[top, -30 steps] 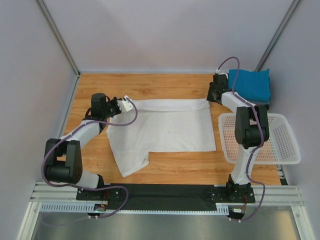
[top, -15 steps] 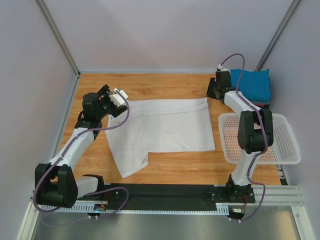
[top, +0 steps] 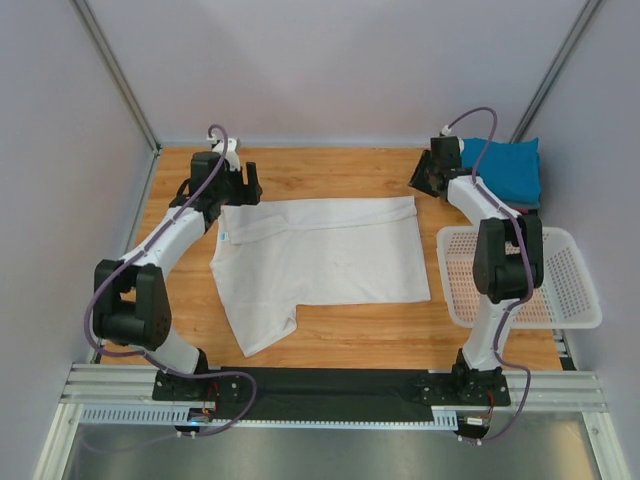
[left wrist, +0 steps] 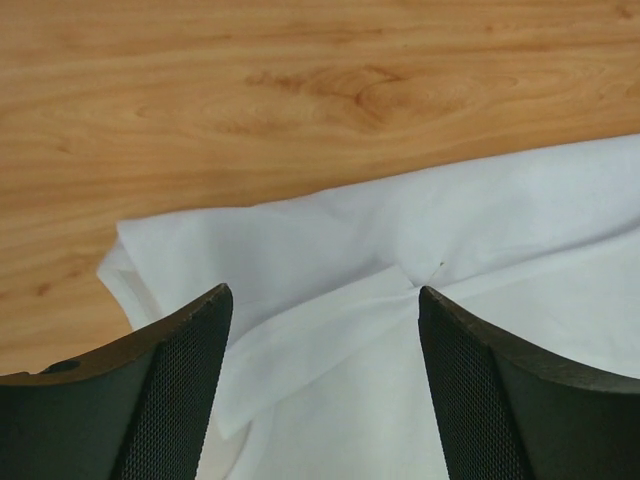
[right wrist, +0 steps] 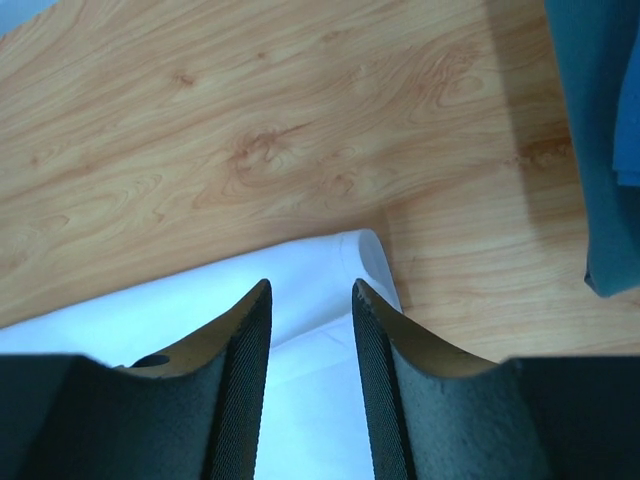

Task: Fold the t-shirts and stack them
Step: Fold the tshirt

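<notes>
- Wooden tabletop (top: pixel 330 335); pale walls (top: pixel 320 70) enclose it.
- Spread mid-tabletop: white t-shirt (top: pixel 330 255); far right, teal t-shirts (top: pixel 505 170); right, mesh basket (top: pixel 560 290).
- Released, empty: left fingers (left wrist: pixel 180 390), right fingers (right wrist: pixel 235 380).

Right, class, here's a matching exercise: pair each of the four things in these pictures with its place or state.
1 white t-shirt
2 teal t-shirt
3 basket
4 left pincer

A far right corner, folded
B open, over white cloth
C centre, partly spread out
D right side, near half

Pairs: 1-C, 2-A, 3-D, 4-B
</notes>
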`<action>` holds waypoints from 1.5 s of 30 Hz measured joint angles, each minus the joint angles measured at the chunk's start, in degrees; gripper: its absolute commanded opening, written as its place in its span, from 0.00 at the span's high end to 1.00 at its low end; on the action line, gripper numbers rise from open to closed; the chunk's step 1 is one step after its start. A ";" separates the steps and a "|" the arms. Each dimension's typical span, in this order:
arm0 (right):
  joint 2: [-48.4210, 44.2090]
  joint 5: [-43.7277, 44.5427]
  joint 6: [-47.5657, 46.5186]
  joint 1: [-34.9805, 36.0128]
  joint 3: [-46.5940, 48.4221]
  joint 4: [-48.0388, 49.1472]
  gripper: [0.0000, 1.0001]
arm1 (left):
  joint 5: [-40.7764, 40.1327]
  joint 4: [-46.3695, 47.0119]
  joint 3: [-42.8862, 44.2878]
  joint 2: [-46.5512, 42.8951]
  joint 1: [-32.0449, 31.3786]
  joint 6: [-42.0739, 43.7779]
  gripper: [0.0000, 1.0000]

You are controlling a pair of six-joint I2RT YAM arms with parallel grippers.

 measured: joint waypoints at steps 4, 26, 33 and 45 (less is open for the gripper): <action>3.69 1.53 0.74 0.00 4.59 -2.89 0.65 | -1.29 -2.75 2.32 5.46 -1.20 -3.21 0.22; 5.27 3.23 1.27 0.46 -3.37 -8.07 0.86 | -4.07 -4.92 7.52 14.12 -6.23 -1.44 0.32; 2.84 4.39 1.27 0.55 -6.49 -8.68 0.89 | -4.31 -4.57 7.48 14.14 -9.40 1.36 0.32; -1.77 3.87 0.90 0.70 -11.34 -8.41 0.90 | -7.08 -4.79 6.73 15.67 -9.99 1.70 0.31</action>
